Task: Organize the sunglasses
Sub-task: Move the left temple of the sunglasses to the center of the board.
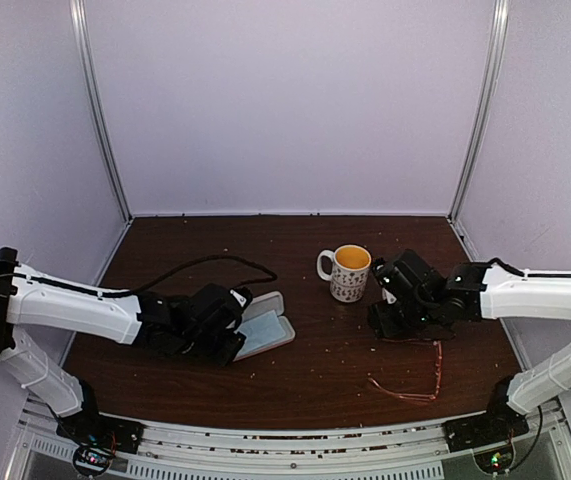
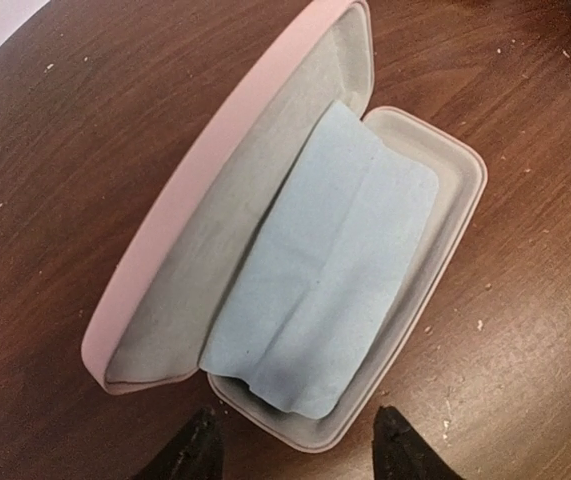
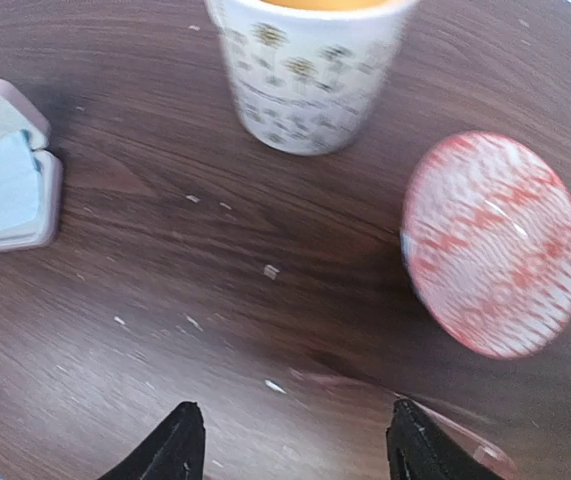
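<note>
Here the pink case (image 2: pixel 225 230) lies open at 9 o'clock on the surface (image 1: pixel 315 350), a light blue cloth (image 2: pixel 330 260) folded in its tray. The mug (image 1: pixel 350 272), at 1 o'clock, is yellow within; its small printed figures are too blurred to read. We find the sunglasses (image 1: pixel 410 394) at 5 o'clock, near the front edge, on open wood. The left pincer (image 2: pixel 297 455) gapes at the case's end and the right pincer (image 3: pixel 295 450) beside a red-and-white disc (image 3: pixel 492 245), each gripping nothing.

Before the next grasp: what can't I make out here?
- Thin reddish-pink wire-frame sunglasses: top view, too thin to tell whether folded.
- Pink oblong case: left wrist view, floor covered by light blue cloth.
- Red-and-white round disc: right wrist view, blurred, unidentifiable.
</note>
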`<state>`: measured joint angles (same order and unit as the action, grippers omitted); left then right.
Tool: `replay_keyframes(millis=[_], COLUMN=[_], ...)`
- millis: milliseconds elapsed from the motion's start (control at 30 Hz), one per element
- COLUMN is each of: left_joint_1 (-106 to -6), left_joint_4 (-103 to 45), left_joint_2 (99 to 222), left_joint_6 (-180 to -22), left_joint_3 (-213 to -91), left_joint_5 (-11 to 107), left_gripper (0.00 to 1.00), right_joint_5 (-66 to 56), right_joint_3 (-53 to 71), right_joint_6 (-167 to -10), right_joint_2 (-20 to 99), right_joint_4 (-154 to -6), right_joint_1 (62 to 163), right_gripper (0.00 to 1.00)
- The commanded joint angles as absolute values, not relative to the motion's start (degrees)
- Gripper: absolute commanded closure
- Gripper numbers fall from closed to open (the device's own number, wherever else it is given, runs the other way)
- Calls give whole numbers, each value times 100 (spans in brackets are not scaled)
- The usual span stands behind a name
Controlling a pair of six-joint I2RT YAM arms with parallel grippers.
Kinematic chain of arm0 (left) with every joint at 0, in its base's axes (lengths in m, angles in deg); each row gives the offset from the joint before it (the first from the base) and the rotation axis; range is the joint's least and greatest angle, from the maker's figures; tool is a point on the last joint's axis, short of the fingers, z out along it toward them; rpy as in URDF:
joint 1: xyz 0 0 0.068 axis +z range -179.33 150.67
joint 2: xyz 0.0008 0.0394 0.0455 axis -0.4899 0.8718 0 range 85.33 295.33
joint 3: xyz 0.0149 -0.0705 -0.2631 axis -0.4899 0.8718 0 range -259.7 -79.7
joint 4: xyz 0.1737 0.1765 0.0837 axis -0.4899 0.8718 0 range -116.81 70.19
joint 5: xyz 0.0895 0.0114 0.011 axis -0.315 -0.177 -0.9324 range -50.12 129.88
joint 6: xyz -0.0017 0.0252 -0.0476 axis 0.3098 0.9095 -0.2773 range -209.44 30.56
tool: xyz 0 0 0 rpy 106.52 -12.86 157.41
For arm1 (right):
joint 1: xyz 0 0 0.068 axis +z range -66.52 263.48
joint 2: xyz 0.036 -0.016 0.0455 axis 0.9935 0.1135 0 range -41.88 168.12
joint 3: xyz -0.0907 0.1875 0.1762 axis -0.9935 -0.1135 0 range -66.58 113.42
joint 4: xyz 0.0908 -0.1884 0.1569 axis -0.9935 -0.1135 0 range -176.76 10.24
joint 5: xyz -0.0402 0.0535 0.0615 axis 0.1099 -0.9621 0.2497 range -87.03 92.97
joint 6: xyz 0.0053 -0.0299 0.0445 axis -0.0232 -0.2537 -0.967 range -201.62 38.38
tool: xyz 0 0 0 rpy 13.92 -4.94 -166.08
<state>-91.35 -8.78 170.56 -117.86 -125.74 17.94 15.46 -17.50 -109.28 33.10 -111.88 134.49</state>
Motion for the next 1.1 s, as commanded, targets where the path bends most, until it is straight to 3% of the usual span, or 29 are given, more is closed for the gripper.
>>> replay_keyframes(millis=[0,333,800,1067], left_joint_1=[-9201,-9335,-9393,-9410], left_joint_4=[-1112,-1184,-1275,-1208], left_joint_2=[16876,16821,16812,16689], left_joint_6=[-11737,-11676,-11691,-11730], left_joint_3=[-12577,-12664,-12775,-12798], left_joint_5=[1692,1654,1667,1614], left_gripper=[46,46,46,46], right_joint_5=[2341,2128,814,755], right_joint_3=[-1877,-2150,-2651,-2494], right_joint_6=[-11652,-11884,-11969,-11666], right_joint_2=[2945,3168,2720,3401], right_joint_4=[-12421,-12570,-11519,-11325], right_joint_1=[13443,13555,15183,15202], right_gripper=[35,35,31,43])
